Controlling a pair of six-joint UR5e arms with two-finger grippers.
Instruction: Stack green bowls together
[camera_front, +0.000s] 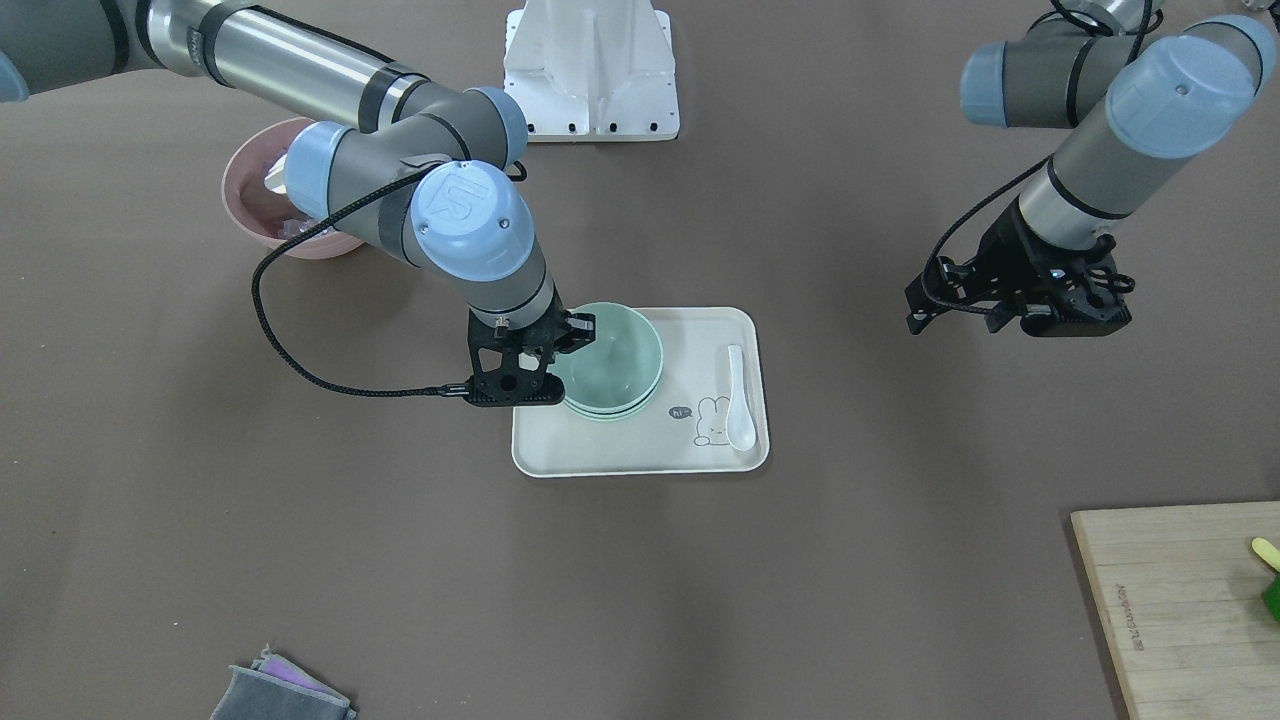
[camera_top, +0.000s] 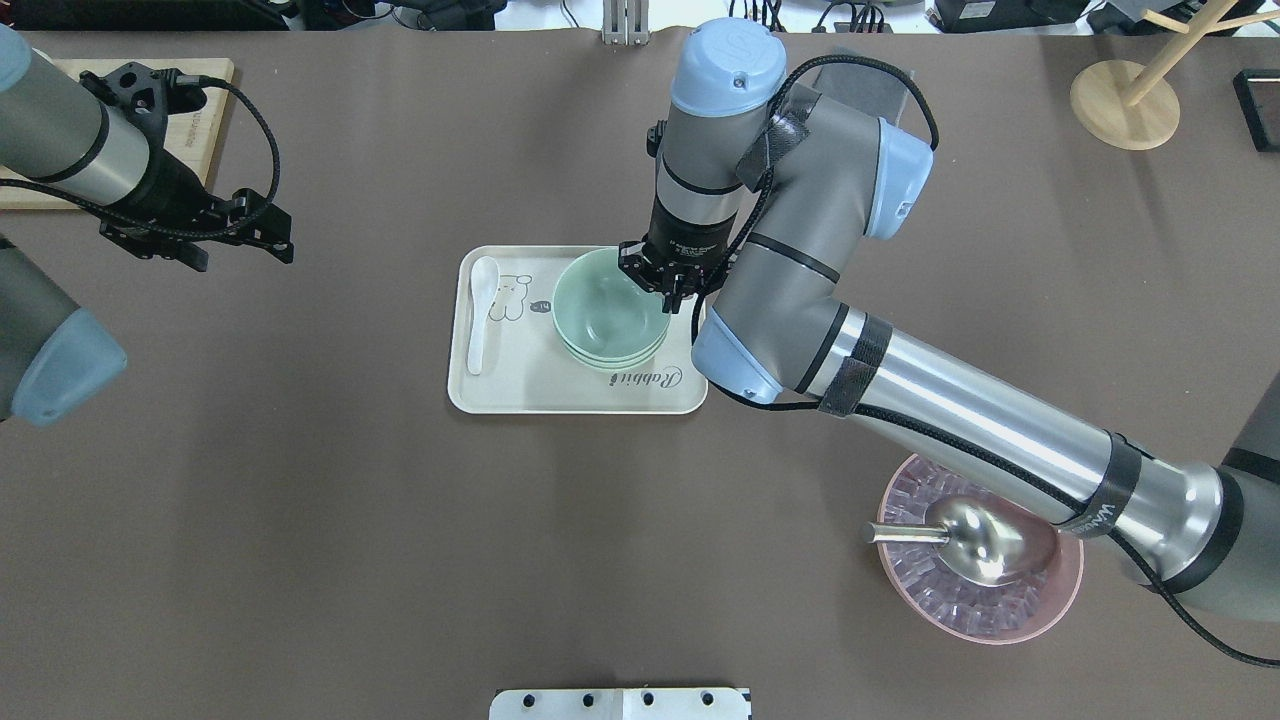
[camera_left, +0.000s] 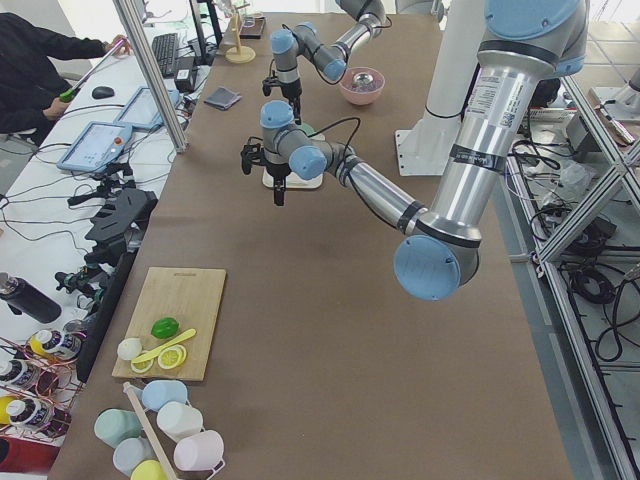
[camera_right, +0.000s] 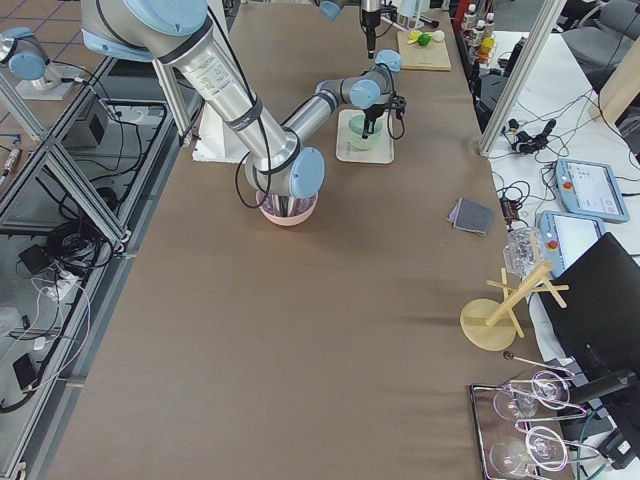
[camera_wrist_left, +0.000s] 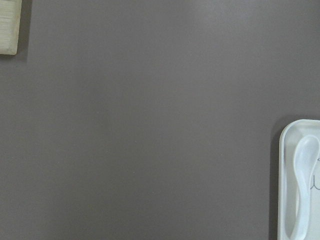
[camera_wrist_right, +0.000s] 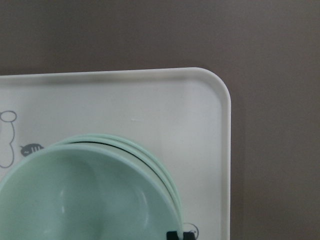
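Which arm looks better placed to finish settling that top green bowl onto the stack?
Right. The right gripper grips the rim of the top green bowl on the stack. The left gripper hangs aside, above the table.

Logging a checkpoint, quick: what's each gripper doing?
Left gripper: open, empty.
Right gripper: jaws shut on top bowl, at its rim.

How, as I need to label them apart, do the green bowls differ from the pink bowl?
Colour: the green bowls are pale mint; the pink bowl is pink.
Size: the pink bowl is wider.
Contents: the top green bowl is empty; the pink bowl holds ice and a metal scoop.
Place: the green bowls are nested on the tray; the pink bowl stands on the table.
Both are round and plain.
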